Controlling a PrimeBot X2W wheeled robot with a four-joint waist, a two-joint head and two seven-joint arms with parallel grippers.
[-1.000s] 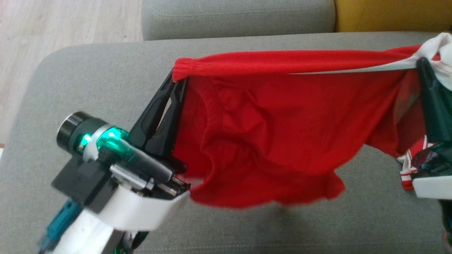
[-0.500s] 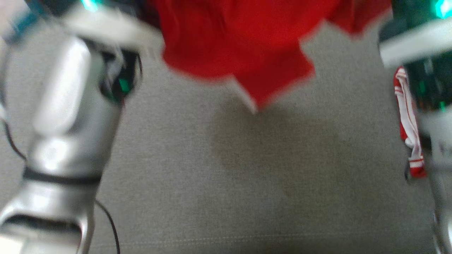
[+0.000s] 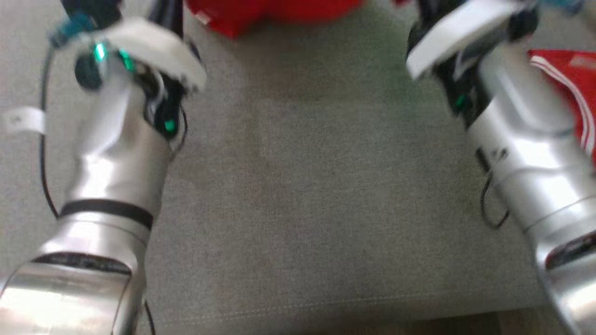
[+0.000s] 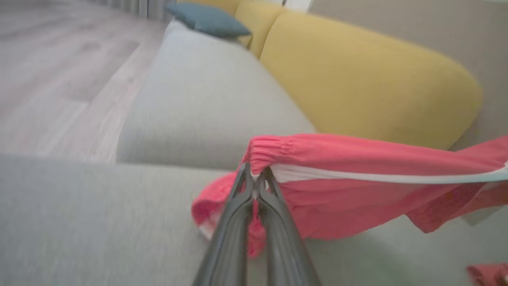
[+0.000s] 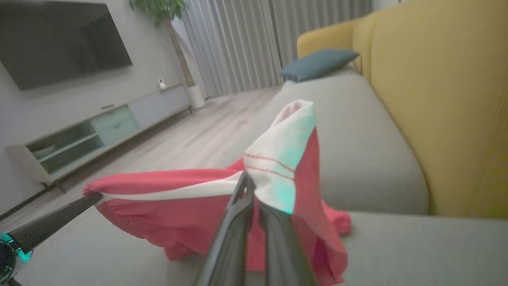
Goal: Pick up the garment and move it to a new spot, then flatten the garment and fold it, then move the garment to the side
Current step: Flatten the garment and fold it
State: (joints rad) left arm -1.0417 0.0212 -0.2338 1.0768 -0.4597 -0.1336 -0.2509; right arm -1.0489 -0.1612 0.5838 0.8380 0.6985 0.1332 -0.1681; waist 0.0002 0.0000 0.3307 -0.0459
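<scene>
The garment is red with a white band, stretched in the air between my two grippers above the grey sofa seat. My left gripper is shut on its gathered elastic edge. My right gripper is shut on the other end, where a white trimmed part stands up above the fingers. In the head view the garment's lower edge hangs at the top, and a separate red, white-striped garment lies beside my right forearm. The left gripper's finger appears in the right wrist view.
A yellow backrest runs behind the seat, with a blue pillow further along the sofa. Wooden floor lies beyond the seat's left edge. A low cabinet and a wall screen stand across the room. My left forearm is low on the left.
The head camera has swung downward, so the garment has slid to the picture's top edge and both forearms have come into the frame. The garment's hanging edge swung as it was carried.
</scene>
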